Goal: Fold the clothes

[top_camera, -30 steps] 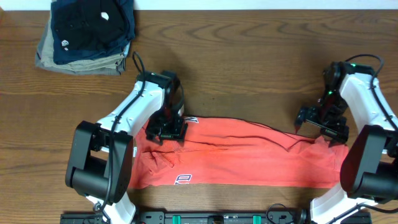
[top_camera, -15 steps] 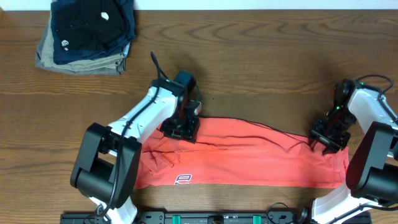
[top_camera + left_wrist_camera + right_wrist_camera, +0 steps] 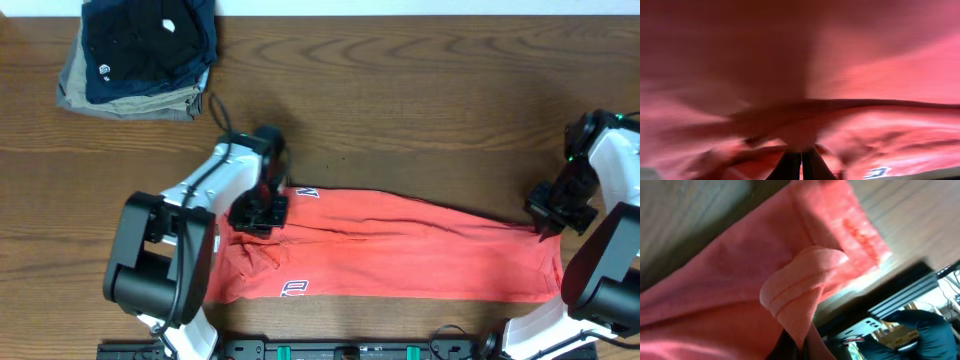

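**Inspector A:** We find the coral-red T-shirt lying as a long band across the near side of the table, pulled longer than it was half a second ago. The dark crease towards its right end has flattened out.

**Inspector B:** We confirm. The left gripper has shifted leftward along the shirt's far edge, and the right gripper has gone further right. The shirt's right end has gone with it.

**Inspector A:** Grip state?

**Inspector B:** In the left wrist view, which is blurred, we see the fingers drawn together with red cloth bunched at their tips. In the right wrist view a doubled fold of hem is pinched between the fingers. We record both as clamped on the shirt.

**Inspector A:** Edges?

**Inspector B:** The far edge runs between the two grippers, dropping slightly towards the right. The near hem lies close to the table's front, just behind the black rail. The white lettering shows near the left front.

**Inspector A:** Room?

**Inspector B:** We note bare wood beyond the far edge. The folded navy garments sit on the tan garment at the far left corner, well apart from the shirt.
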You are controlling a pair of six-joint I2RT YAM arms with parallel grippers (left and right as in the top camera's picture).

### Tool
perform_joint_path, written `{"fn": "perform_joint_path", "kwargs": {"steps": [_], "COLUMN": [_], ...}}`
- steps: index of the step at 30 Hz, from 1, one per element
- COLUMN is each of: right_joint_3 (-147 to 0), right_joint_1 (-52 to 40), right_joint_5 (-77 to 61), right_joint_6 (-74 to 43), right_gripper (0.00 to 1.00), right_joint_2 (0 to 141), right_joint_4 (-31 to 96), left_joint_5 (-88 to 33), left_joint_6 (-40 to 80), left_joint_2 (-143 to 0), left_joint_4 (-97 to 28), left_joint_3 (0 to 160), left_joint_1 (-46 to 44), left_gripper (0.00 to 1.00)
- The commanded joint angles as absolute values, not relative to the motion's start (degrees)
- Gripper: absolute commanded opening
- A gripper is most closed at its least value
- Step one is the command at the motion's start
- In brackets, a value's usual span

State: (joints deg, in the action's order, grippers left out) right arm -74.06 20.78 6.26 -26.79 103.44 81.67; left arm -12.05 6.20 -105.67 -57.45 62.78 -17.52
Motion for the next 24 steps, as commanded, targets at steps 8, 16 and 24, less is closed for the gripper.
{"fn": "perform_joint_path", "kwargs": {"steps": [8,16,24], "right_joint_3": [-70.9,-67.2,-67.4], "right_joint_1": [20.9,19.5,19.7], "right_joint_5": [8.4,6.0,5.7], "right_joint_6": [-29.7,-29.6,-29.6], "right_gripper": [0.03,0.99,0.99], "right_joint_2": [101.0,101.0,101.0], "right_joint_4": [83.5,82.0,80.7], "left_joint_5": [-10.7,-10.7,-10.8], "left_joint_6": [6.7,6.7,6.3], "left_joint_2": [-106.5,-106.5,-106.3], "left_joint_4": [-59.0,-59.5,-59.7], "left_joint_3": [62.0,62.0,62.2], "left_joint_1": [-10.8,-9.2,-9.2], "left_gripper": [0.06,0.23,0.37]}}
